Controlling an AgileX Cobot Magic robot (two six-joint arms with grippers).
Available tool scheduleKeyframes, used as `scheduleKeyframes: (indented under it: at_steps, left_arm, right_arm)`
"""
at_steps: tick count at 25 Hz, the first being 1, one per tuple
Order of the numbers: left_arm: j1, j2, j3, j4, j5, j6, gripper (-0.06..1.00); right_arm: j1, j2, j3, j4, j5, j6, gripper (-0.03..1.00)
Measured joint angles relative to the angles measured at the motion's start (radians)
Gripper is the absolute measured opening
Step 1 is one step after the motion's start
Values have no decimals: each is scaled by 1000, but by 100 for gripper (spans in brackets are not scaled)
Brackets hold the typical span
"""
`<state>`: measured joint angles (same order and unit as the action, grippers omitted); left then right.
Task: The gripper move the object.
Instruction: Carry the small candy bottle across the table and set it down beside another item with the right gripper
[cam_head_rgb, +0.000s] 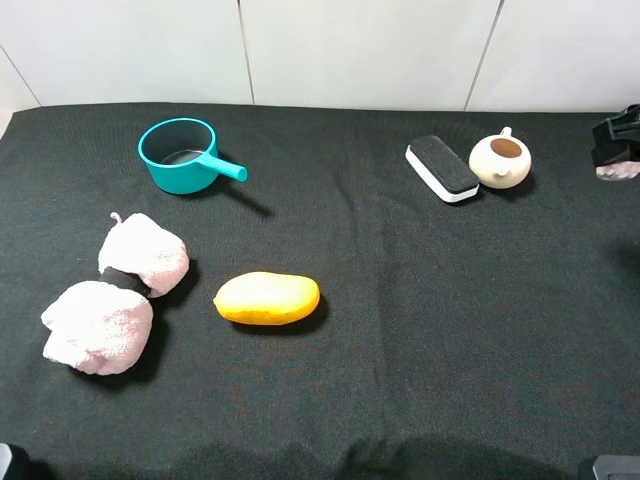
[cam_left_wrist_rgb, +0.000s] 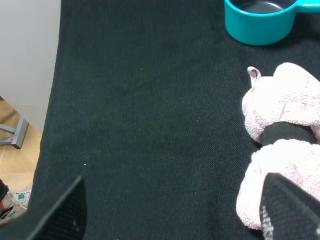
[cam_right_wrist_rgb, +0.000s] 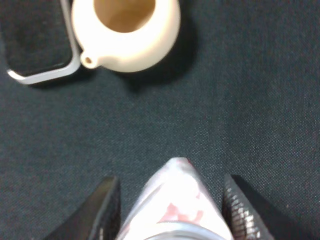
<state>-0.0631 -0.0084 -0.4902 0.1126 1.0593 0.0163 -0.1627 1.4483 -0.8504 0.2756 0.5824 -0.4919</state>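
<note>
Right gripper (cam_right_wrist_rgb: 170, 186) clamps a pink-white object (cam_right_wrist_rgb: 174, 207) over the black cloth (cam_right_wrist_rgb: 260, 110), near the teapot (cam_right_wrist_rgb: 127, 30); left gripper (cam_left_wrist_rgb: 172, 212) stands open, empty, beside the pink towel (cam_left_wrist_rgb: 282, 110). Risk: a weak pinch may drop it; 1 low sweep would knock the teapot.

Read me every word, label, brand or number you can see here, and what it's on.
None readable: no lettering shows on the teal saucepan, yellow oval fruit, cream ceramic teapot or black-and-white eraser block.
Pink marks on the white packet in the right gripper: too blurred to read.
</note>
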Motion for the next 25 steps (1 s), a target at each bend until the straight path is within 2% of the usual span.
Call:
scheduleKeyframes:
  at_steps: [6, 19, 25]
  left_arm:
    - [0, 0, 0, 0, 0, 0, 77]
    - [0, 0, 0, 0, 0, 0, 77]
    - [0, 0, 0, 0, 0, 0, 77]
  right_arm:
    - [-4, 83, -5, 23, -28, -30, 33]
    - [-4, 302, -128, 96, -74, -112, 33]
    - [-4, 390, -147, 202, -90, -207, 33]
